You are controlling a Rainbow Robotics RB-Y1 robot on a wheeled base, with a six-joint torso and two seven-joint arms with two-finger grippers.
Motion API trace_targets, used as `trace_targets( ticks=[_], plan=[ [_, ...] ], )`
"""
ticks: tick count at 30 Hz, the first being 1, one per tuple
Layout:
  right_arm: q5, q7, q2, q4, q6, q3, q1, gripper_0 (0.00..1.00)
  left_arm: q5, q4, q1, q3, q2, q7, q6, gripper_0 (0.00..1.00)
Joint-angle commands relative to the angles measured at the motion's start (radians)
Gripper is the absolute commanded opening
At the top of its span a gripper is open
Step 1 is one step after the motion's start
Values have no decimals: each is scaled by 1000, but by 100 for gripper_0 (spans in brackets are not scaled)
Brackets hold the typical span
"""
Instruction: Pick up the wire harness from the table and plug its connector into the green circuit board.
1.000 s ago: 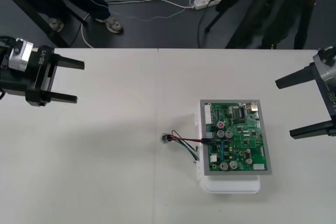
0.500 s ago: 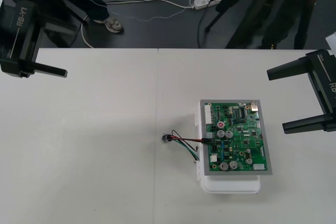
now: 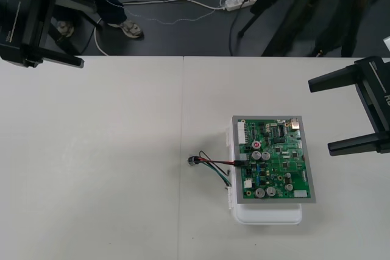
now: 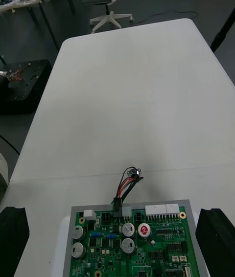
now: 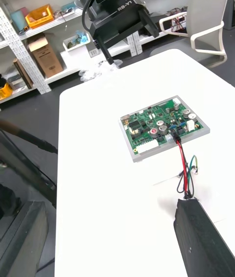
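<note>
The green circuit board (image 3: pixel 274 159) lies on its white base (image 3: pixel 268 214) right of the table's middle. The harness's black plug (image 3: pixel 239 161) sits in a connector on the board's left edge, which also shows in the right wrist view (image 4: pixel 117 204). Its red, black and green wires (image 3: pixel 216 165) curl left to the round metal socket (image 3: pixel 192 161), which rests on the table. My left gripper (image 3: pixel 88 28) hangs open at the far left corner, well away from the board. My right gripper (image 3: pixel 320 115) stands open just right of the board, holding nothing.
Cables and a power strip (image 3: pixel 241 1) lie on the dark floor beyond the table's far edge. In the left wrist view the right gripper (image 5: pixel 132 44) stands behind the board (image 5: pixel 161 127).
My left gripper has drawn back and up from the left side to the far left corner. The right gripper shifted slightly. The harness and board have not moved.
</note>
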Motion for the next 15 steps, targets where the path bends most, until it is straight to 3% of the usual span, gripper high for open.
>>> trace_targets(
  ticks=[1,15],
  plan=[
    [-23,30,4,10,0,-35,-3,100,16,-14,-46,26,-9,70,38,75],
    [-23,30,4,10,0,-35,-3,100,5,-14,-44,26,-18,74,38,75]
  ],
)
